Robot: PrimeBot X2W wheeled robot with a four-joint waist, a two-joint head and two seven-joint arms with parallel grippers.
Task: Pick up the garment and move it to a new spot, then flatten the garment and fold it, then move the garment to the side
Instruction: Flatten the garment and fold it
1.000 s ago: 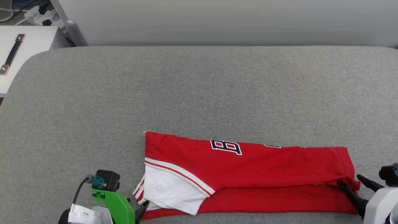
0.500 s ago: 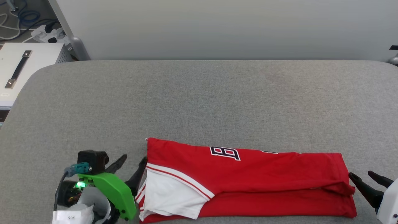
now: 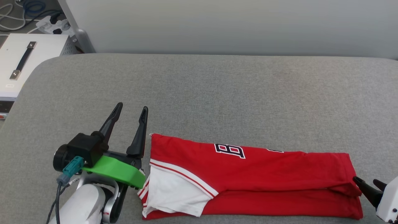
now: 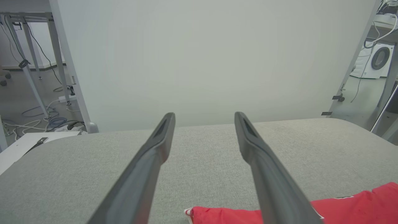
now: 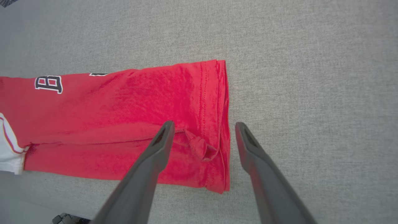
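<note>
The garment lies folded into a long red strip near the front edge of the grey table, its white sleeve on top at the left end and black lettering along its far edge. My left gripper is open, raised just left of the garment's left end, holding nothing. In the left wrist view the fingers point at the far wall, with the garment at lower right. My right gripper is open at the garment's right end; its fingers hover above the hem without holding it.
A pale wall panel stands behind the table. A white box with a black handle sits off the table's left end, with cables and a power strip on the floor. The table's far half is bare grey fabric.
Both grippers have let go of the garment. The left gripper rose from the front edge and now points at the far wall beside the garment's left end. The right gripper rose slightly. The head view shifted.
</note>
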